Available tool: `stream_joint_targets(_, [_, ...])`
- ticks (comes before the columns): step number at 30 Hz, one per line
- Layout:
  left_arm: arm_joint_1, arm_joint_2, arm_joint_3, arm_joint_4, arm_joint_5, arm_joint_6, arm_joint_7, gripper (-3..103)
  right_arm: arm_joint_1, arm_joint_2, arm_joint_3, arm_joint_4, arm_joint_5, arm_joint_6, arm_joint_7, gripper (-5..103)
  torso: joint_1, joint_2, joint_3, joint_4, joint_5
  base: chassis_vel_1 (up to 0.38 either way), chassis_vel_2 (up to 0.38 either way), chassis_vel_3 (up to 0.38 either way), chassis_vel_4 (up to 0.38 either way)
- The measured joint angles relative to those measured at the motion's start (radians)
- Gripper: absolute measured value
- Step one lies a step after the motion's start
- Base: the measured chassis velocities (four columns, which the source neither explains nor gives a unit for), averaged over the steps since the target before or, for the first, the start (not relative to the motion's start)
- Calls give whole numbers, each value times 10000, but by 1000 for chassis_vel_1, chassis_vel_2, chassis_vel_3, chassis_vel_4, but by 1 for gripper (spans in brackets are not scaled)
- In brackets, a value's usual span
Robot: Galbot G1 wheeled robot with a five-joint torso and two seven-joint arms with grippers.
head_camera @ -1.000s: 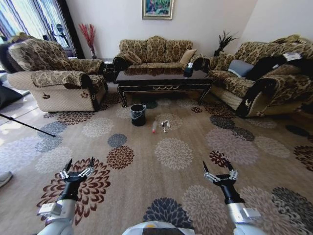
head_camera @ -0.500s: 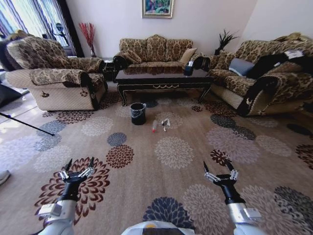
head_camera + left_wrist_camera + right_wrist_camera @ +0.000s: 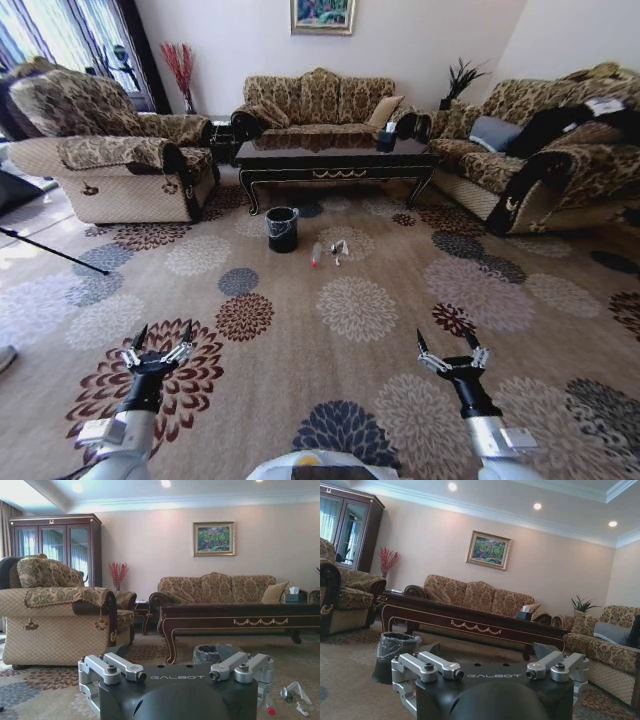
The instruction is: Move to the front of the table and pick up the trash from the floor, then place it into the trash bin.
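Fingers spread wide and empty on both the left gripper (image 3: pixel 157 341) and right gripper (image 3: pixel 451 349), well above open patterned carpet (image 3: pixel 350 310), well short of the trash (image 3: pixel 330 252) lying just beside the trash bin (image 3: pixel 282 229) before the table (image 3: pixel 335 160), sofas (image 3: pixel 120 150) flanking.

"GALBOT" on both gripper housings.
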State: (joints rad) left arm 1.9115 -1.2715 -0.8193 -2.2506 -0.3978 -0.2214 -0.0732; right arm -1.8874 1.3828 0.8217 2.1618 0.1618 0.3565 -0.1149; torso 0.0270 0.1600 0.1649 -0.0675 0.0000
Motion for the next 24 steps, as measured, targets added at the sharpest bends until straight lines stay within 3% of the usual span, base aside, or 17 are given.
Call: stream_joint_targets(24, [-99,-56,124,18,136,-18,-1,100,16,-151,31,77,54,-36,-49,100,-144,-925,-779,0,0,0,0,0,0])
